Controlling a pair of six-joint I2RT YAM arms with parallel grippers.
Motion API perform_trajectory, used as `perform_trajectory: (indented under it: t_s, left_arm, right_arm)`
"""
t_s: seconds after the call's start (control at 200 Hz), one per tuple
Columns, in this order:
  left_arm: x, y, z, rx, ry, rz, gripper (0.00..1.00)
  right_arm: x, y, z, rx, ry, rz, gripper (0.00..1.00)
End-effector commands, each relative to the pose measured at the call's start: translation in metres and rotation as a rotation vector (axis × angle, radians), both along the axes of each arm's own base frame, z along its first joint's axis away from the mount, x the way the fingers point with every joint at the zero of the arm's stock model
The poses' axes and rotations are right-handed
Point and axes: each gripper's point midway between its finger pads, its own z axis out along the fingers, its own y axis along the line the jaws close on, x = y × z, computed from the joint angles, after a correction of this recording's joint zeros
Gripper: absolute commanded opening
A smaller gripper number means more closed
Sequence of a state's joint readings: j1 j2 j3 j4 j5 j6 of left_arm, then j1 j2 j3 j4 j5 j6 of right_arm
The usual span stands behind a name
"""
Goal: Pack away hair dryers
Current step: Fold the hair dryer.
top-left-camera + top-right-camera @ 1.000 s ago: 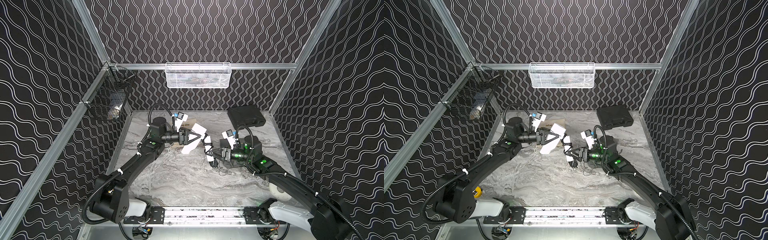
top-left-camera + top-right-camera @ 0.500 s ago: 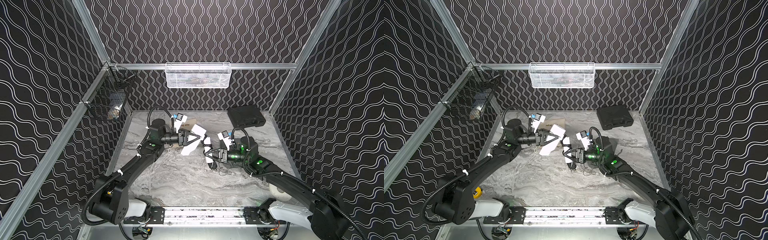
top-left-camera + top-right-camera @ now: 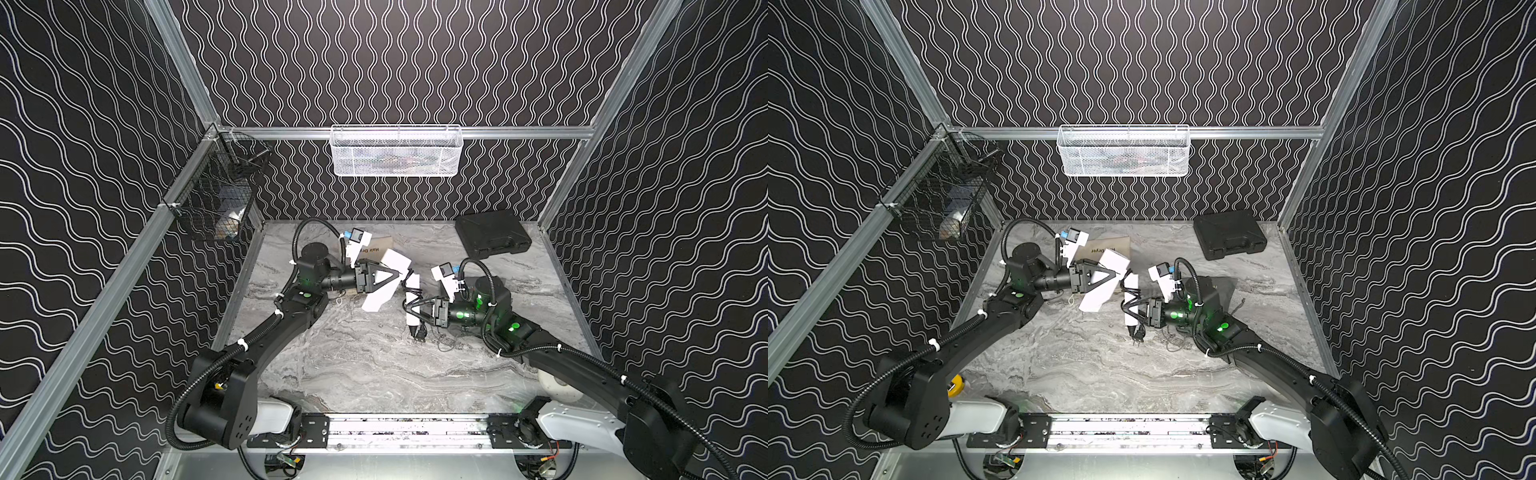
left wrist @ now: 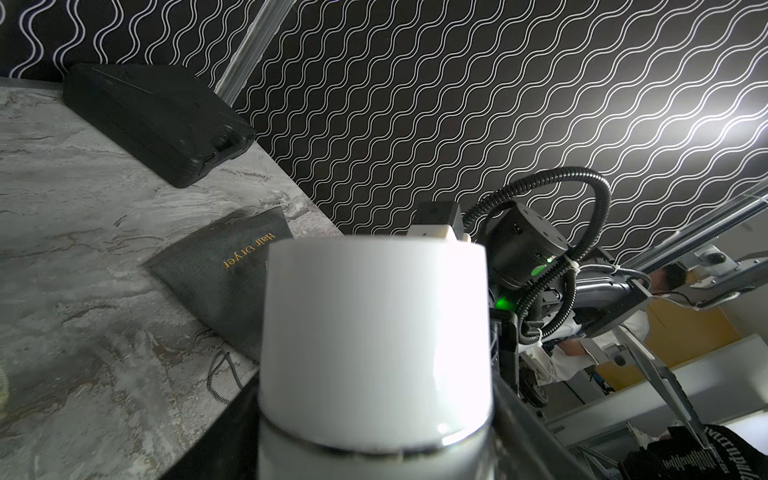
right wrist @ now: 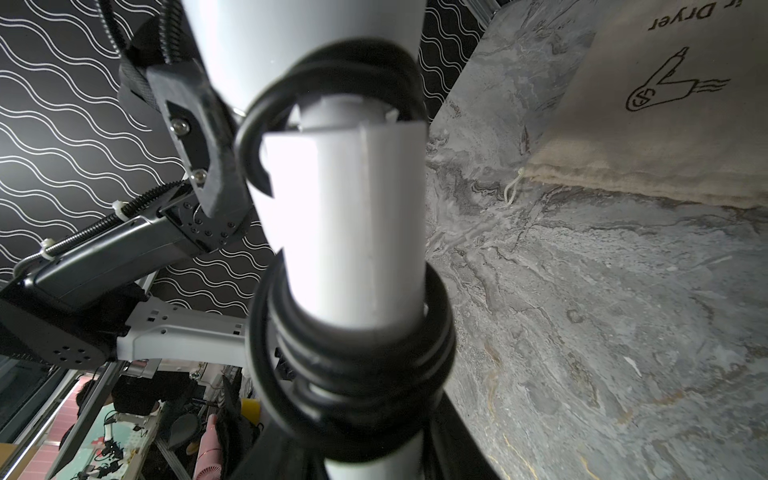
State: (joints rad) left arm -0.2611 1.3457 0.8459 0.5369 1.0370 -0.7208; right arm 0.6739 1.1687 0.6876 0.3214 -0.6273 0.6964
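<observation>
Currently a black wire basket [image 3: 216, 203] is hanging on the side wall, far to the left of the black case [image 3: 492, 235]. A white mesh basket [image 3: 395, 151] is hanging on the back wall, above and to the left of the case.

Left of the case and nearer the front, the left gripper [image 3: 399, 277] is reaching sideways. Its jaws are standing fairly wide and pressing on either side of the barrel of the white hair dryer [image 3: 380, 297]. The left wrist view is showing that barrel filling the gap between them. A beige pouch [image 3: 1113, 245] is lying flat on the table [image 3: 374, 374] behind this gripper, level with the case and well to its left.

The dryer is being held up off the table, left of the case and in front of it. Its handle [image 3: 412, 286] is pointing toward the front edge, and a black cord [image 5: 353, 353] is coiling round the handle. The plug [image 3: 417, 334] is dangling below; whether it is touching the table I cannot tell.

The right gripper [image 3: 415, 311] is reaching in from the case's side. Its jaws are drawn in round the cord-wrapped handle, gripping it. So both grippers are holding the one dryer between them.

A grey pouch [image 4: 216, 282] is lying under the right arm, just in front of the case.
</observation>
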Motion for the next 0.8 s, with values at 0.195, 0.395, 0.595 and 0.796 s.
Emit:
perform_trajectory:
  t_s: [0.195, 0.395, 0.595, 0.796]
  left_arm:
    - [-0.001, -0.007, 0.023, -0.053, -0.101, 0.105, 0.0]
    - [-0.005, -0.009, 0.02, -0.047, -0.1, 0.124, 0.0]
    - [-0.008, -0.01, 0.018, -0.069, -0.088, 0.138, 0.0]
    - [-0.013, -0.015, 0.016, -0.09, -0.074, 0.133, 0.0]
  right_arm:
    - [0.003, 0.012, 0.047, 0.204, -0.083, -0.046, 0.13]
    - [0.006, 0.012, 0.057, 0.237, -0.1, -0.077, 0.12]
    - [0.009, 0.008, 0.064, 0.277, -0.107, -0.112, 0.11]
    - [0.007, 0.016, 0.077, 0.306, -0.133, -0.091, 0.1]
